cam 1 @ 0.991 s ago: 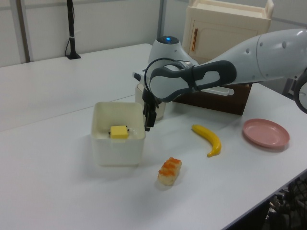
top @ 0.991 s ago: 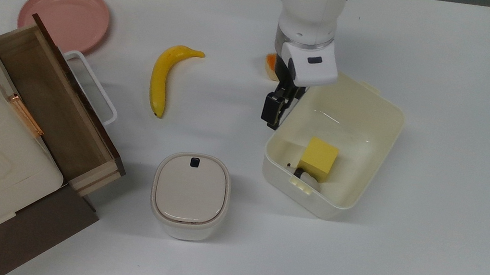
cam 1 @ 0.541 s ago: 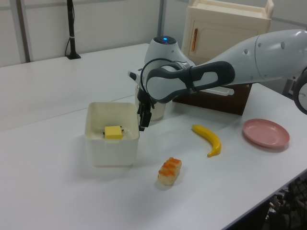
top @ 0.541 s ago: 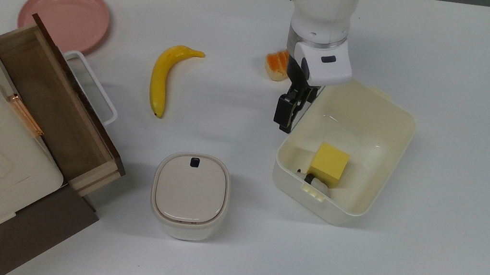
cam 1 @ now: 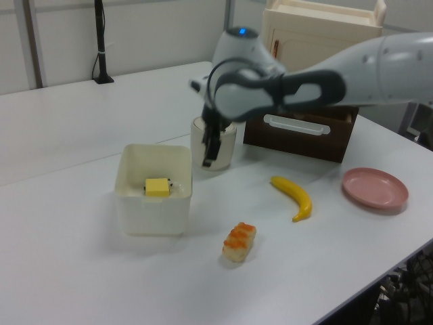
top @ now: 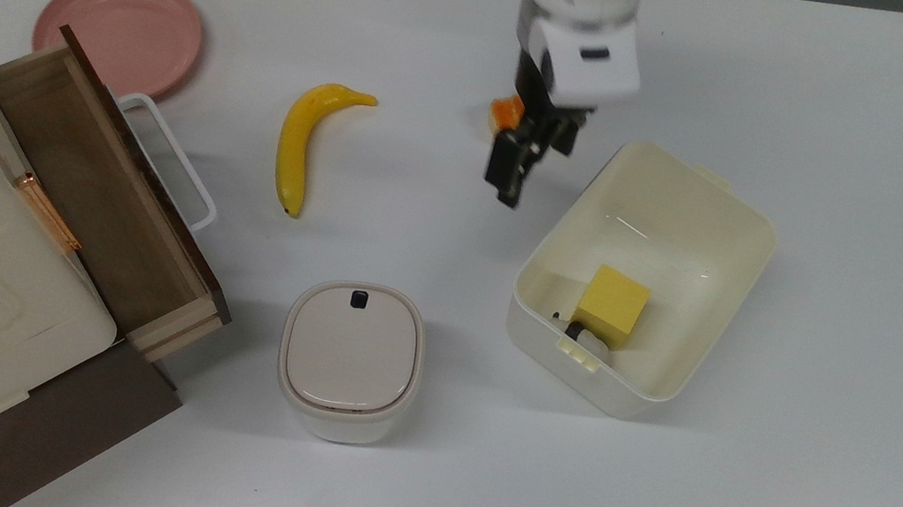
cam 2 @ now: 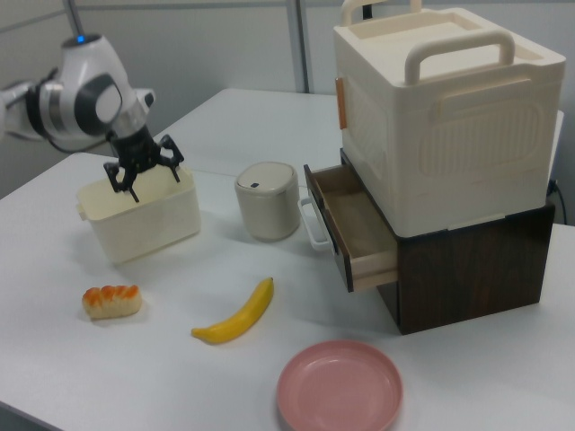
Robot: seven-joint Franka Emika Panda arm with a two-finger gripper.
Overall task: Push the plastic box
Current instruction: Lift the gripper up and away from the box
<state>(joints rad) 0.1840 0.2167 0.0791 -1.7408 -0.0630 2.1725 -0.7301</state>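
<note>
On the white surface [top: 844, 259], toward the top view's right of centre, sits the plastic box [top: 720, 222], lidless and deep, its long axis running diagonally from the top view's upper right down to the lower left, with one latch tab on the short rim facing the lower edge. Up and to the top view's left of it hangs the gripper [top: 510, 175], raised clear of the surface and apart from the box, so the box lies to the lower right of the fingers in the top view; in the left view the gripper [cam 1: 209, 150] hovers above and to the right of the box [cam 1: 152, 210], with a gap between them. The right view shows the fingers spread apart with nothing between them. Any further push would likely call for lowering the gripper beside the long wall nearest it and driving toward the top view's right. Inside the box rest a yellow block [top: 612, 304] and a small white-and-dark item [top: 582, 337], both near the latch end. Nearby stand a small lidded bin [top: 351, 359], a banana [top: 298, 143], a sushi piece [cam 1: 239, 242], a pink plate [top: 120, 29], and an open wooden drawer [top: 104, 184], which looks bare inside.
</note>
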